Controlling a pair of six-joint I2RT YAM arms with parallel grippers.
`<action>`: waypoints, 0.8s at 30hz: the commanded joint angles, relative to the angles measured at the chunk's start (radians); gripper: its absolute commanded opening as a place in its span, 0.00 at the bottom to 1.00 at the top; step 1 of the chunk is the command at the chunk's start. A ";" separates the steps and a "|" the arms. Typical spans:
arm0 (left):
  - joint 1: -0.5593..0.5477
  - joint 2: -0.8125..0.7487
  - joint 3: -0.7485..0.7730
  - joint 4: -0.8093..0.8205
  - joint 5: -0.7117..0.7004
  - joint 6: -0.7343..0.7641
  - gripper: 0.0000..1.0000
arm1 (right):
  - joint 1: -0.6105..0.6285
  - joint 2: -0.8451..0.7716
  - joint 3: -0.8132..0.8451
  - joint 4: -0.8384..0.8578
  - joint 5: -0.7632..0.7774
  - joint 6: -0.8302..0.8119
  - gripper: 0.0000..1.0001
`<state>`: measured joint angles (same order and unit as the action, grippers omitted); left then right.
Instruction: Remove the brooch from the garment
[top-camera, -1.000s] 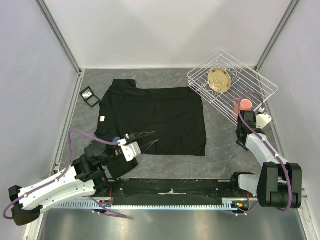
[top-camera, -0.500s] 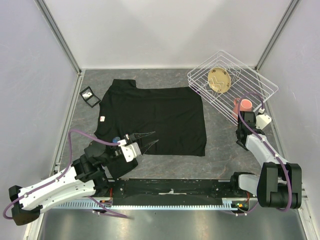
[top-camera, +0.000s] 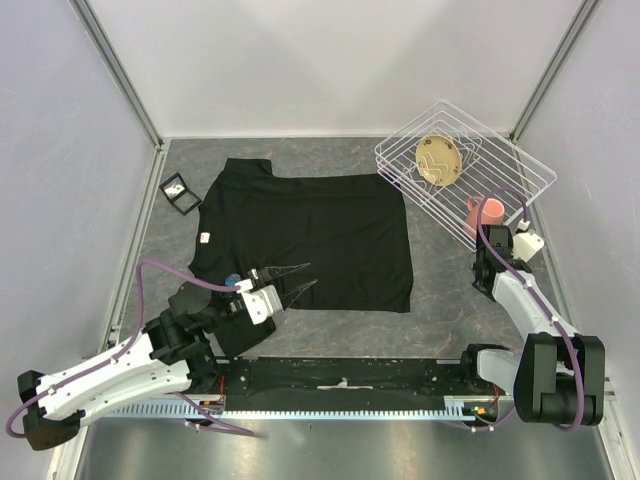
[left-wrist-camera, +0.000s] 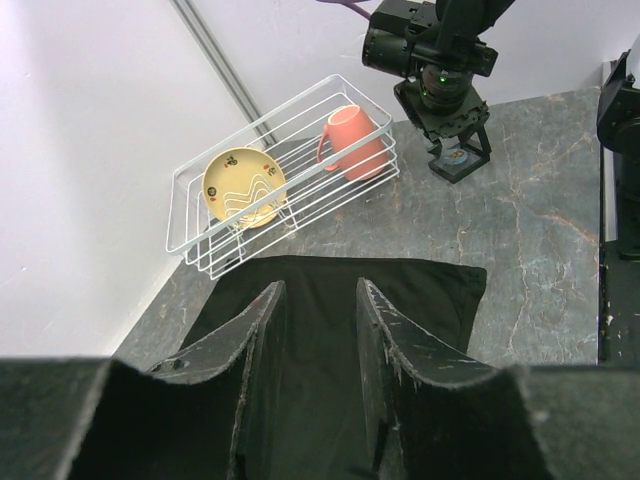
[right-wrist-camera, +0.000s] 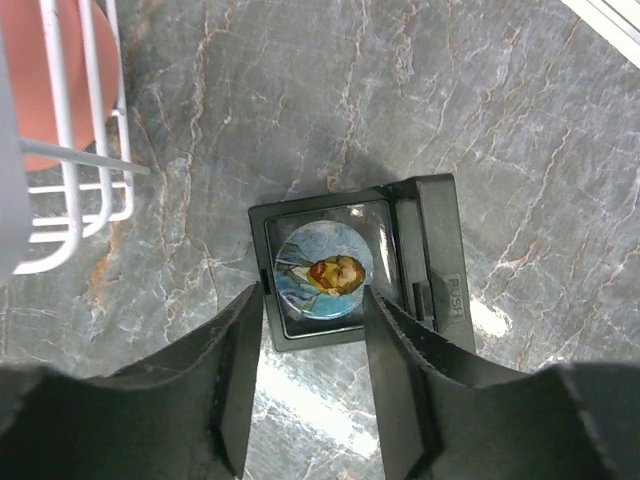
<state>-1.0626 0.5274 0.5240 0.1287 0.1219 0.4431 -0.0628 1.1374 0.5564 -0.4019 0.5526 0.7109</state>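
Note:
The garment (top-camera: 310, 235), a black T-shirt, lies flat in the middle of the table and also shows in the left wrist view (left-wrist-camera: 430, 290). The brooch (right-wrist-camera: 322, 272), a round blue pin with a bearded portrait, rests inside a small black box (right-wrist-camera: 435, 230) on the grey table, off the garment. My right gripper (right-wrist-camera: 313, 298) hangs open just above it, one finger on each side of the brooch, holding nothing. From above, the right gripper (top-camera: 487, 262) hides the box. My left gripper (top-camera: 303, 277) is open over the garment's near hem (left-wrist-camera: 320, 290), with nothing between its fingers.
A white wire rack (top-camera: 465, 165) at the back right holds a yellow plate (top-camera: 439, 160) and a pink mug (top-camera: 487, 210), close to the right arm. Another small black box (top-camera: 180, 193) sits left of the garment. Walls close in three sides.
The right gripper's jaws have spread apart over the box, and the right wrist has shifted slightly. The left arm and the garment have not moved.

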 joint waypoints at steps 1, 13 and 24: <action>-0.007 -0.007 0.001 0.034 -0.021 0.025 0.41 | -0.005 -0.030 0.040 -0.060 -0.003 0.007 0.56; -0.008 0.011 -0.009 0.046 -0.060 0.023 0.46 | 0.115 -0.062 0.180 -0.121 -0.134 -0.073 0.66; -0.005 0.115 0.051 0.039 -0.391 -0.153 0.53 | 0.756 0.172 0.394 0.059 -0.059 -0.076 0.66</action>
<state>-1.0630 0.6121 0.5217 0.1337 -0.0624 0.4088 0.5022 1.1969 0.8722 -0.4694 0.4538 0.6319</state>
